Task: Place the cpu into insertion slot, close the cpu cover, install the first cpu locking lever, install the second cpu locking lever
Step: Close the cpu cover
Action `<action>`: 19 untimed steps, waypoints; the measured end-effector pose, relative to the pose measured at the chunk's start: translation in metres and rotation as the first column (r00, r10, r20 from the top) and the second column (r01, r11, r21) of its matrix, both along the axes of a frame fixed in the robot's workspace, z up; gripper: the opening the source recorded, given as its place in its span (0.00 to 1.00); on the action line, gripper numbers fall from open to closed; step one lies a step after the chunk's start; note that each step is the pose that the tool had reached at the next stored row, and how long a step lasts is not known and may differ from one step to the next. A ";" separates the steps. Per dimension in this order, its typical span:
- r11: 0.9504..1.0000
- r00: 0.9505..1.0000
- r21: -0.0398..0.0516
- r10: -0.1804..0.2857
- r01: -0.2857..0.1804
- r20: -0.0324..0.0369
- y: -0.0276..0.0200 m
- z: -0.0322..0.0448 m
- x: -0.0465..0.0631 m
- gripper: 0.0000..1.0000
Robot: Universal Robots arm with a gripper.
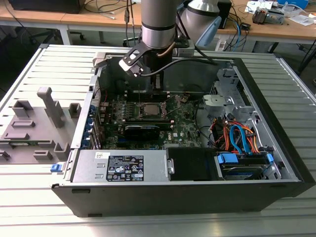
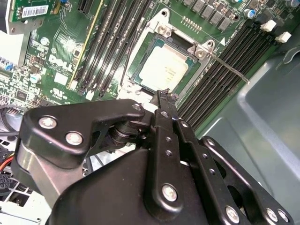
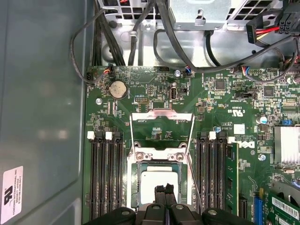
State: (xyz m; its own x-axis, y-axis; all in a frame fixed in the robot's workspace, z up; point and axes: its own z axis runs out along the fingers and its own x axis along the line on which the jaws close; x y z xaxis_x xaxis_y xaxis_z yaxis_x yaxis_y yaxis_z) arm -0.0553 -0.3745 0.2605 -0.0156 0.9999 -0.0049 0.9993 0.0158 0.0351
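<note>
First wrist view: pincer (image 3: 164, 188) closed, empty, hiding part of cpu (image 3: 150, 182) seated in insertion slot (image 3: 133, 187); cpu cover (image 3: 161, 114) raised.

White printed label (image 1: 125, 167) on the grey metal power supply box (image 1: 91, 173), white sticker (image 3: 11, 193) on the grey case wall (image 3: 42, 93), white barcode sticker (image 2: 37, 10) on a green circuit card (image 2: 16, 7): most print too small to read.

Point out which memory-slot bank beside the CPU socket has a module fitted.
The bank away from the grey case wall: a green module stands at its outer edge. The wall-side bank is bare.
</note>
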 end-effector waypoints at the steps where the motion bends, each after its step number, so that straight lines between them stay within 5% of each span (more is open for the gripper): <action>1: 1.000 1.000 0.000 0.000 0.000 0.000 0.0000 0.0002 0.001 0.11; 9: 1.000 1.000 0.000 0.000 0.000 -0.003 0.0000 0.0020 0.010 0.11; 19: 1.000 1.000 0.000 0.000 0.000 -0.016 0.0000 0.0021 0.034 0.11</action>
State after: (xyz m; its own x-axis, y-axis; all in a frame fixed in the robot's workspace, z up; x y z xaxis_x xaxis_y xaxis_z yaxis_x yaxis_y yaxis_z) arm -0.0209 -0.3745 0.2625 -0.0158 0.9999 -0.0046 0.9997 0.0158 0.0187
